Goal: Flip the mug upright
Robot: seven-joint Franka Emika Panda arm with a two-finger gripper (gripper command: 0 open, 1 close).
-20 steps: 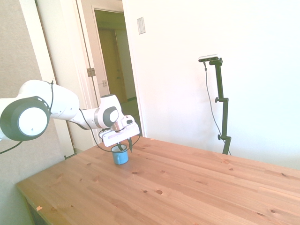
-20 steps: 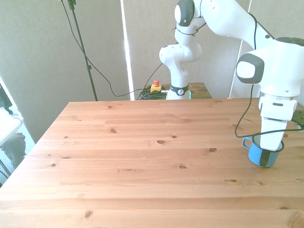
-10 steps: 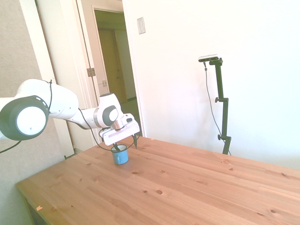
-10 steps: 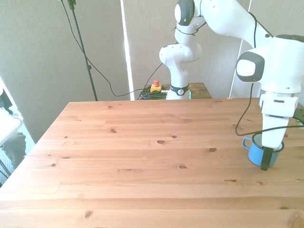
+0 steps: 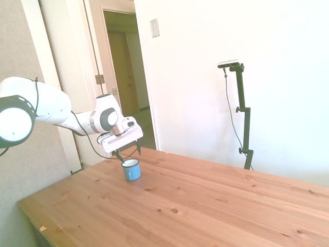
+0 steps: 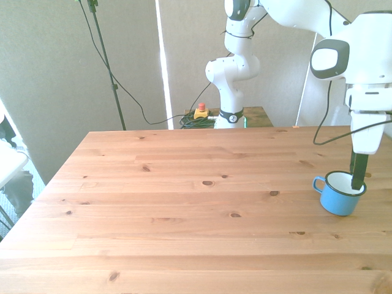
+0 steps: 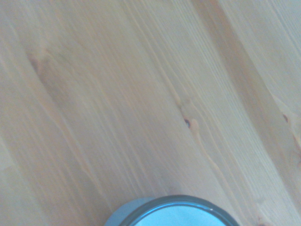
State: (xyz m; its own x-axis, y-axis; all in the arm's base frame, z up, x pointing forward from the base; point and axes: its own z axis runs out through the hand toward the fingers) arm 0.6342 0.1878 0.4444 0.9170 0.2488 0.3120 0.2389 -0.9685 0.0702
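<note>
The mug (image 5: 131,172) stands upright on the wooden table (image 5: 205,206), with its white inside and dark rim facing up. In the front view the mug (image 6: 337,203) is near the front view's right edge, its blue handle pointing toward the front view's left. My gripper (image 5: 127,154) hangs open just above the mug, holding nothing. From the front, the gripper (image 6: 358,179) shows as one dark finger over the mug's rim. The wrist view has only an arc of the mug's rim (image 7: 169,203) over bare wood.
The mug sits close to the table's edge on the arm's side (image 6: 386,202). A red-and-yellow button box (image 6: 200,113) and cables lie behind the table's far edge. An open doorway (image 5: 123,67) is behind the arm.
The gripper has let go of the mug and risen clear above it. The mug stays upright where it was set down.
</note>
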